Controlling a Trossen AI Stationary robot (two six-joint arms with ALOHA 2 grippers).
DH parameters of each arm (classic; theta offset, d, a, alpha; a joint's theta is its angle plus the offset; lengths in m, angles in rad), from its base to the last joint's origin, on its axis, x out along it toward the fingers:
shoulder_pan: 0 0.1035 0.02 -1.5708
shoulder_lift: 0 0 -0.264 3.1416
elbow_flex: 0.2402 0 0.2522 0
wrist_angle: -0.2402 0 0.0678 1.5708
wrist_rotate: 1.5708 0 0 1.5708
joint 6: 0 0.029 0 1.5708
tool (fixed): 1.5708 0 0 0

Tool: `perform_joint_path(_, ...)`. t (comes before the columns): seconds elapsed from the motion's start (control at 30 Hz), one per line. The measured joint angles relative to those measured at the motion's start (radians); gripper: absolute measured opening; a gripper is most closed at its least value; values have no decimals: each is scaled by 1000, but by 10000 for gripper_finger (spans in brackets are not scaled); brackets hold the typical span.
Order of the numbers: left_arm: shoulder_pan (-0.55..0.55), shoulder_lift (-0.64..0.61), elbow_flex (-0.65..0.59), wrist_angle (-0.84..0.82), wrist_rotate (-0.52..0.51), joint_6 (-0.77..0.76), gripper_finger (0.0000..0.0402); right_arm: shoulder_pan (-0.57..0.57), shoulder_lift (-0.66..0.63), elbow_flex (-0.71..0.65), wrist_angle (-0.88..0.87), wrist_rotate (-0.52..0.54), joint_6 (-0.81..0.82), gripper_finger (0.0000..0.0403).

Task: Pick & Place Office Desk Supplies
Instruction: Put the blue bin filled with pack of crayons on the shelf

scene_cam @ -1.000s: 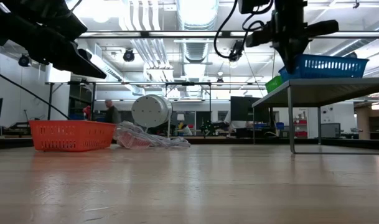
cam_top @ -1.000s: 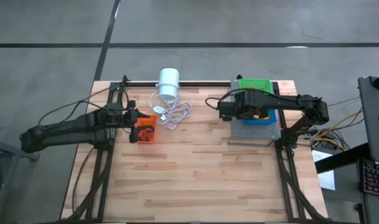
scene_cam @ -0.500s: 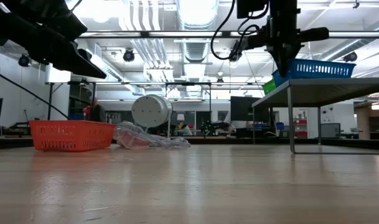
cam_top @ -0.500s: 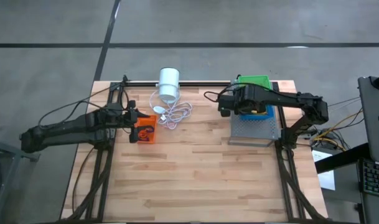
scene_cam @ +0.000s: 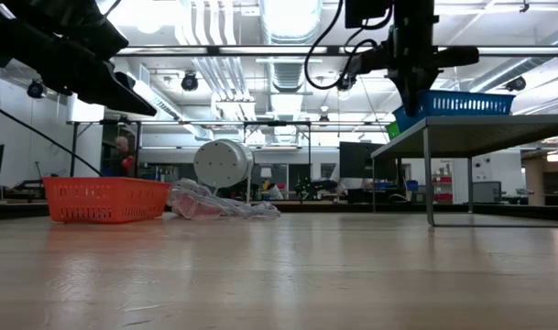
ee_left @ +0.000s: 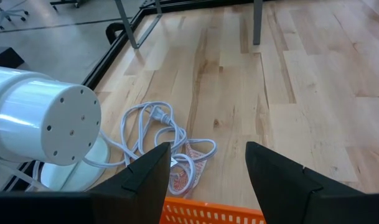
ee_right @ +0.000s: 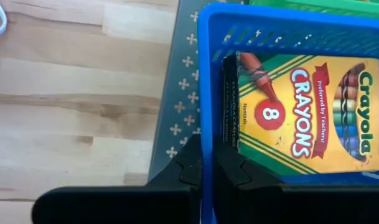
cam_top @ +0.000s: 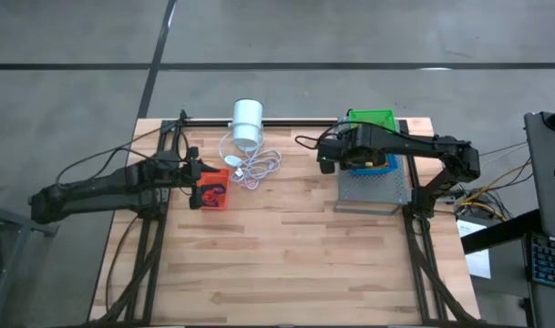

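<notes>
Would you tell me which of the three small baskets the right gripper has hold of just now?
The blue basket holding the crayon box: the right gripper is shut on its wall. The green one sits behind it; the red-orange one is by the left gripper.

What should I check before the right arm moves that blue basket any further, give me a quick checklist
1. Right claw shut on the blue basket wall: ok.
2. Crayon box lying inside the basket: ok.
3. Basket clear of the grey tray: cannot tell; in the low view its near end looks raised.
4. Green basket close behind it, possible snag: cannot tell.
5. Left claw open, over the orange basket, far from the right arm's path: ok.
6. White cord out of the way on the table: ok.
</notes>
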Motion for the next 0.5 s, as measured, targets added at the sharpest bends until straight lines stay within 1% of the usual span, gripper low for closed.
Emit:
perform_joint_path(0.37, 0, 0, 0, 0, 0, 0, 212, 0, 0, -10, 4, -2, 20, 9)
perform_joint_path(0.5, 0, 0, 0, 0, 0, 0, 212, 0, 0, -11, 3, -6, 20, 29)
